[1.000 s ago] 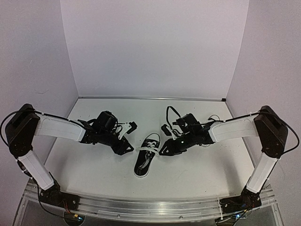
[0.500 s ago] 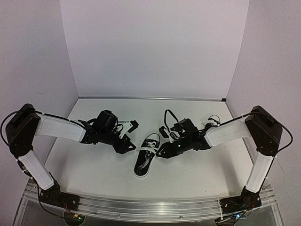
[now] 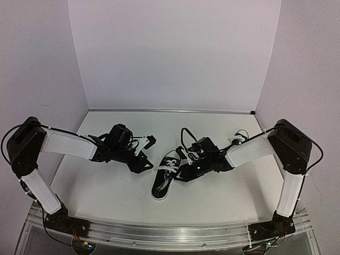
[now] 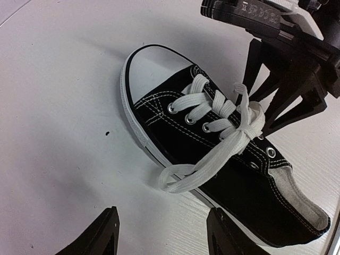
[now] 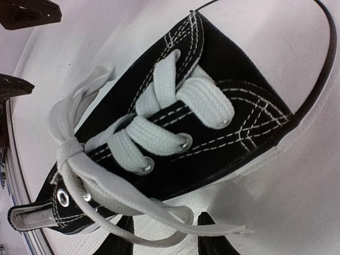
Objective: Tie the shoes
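One black shoe [image 3: 162,179] with a white toe cap lies mid-table, toe pointing away. Its white laces are knotted [image 4: 247,123], and a loop [image 4: 177,178] hangs over the sole onto the table. My left gripper [image 3: 145,162] hovers just left of the shoe, open and empty [image 4: 162,240], the loop a little ahead of its fingers [image 4: 101,234]. My right gripper [image 3: 181,172] is low against the shoe's right side, open [image 5: 164,240]. A lace loop [image 5: 175,219] lies across the gap between its fingertips [image 5: 213,234], not pinched. What looks like the second shoe [image 3: 240,136] peeks out behind the right forearm.
The white table [image 3: 106,196] is closed in by pale walls at the back and both sides. The right gripper's black fingers [image 4: 281,95] stand close over the shoe's tongue in the left wrist view. A black cable [image 3: 186,134] arcs above the right wrist.
The right arm has slid left and lower, up against the shoe, and its jaws have spread wider. The left arm and the shoe have stayed put.
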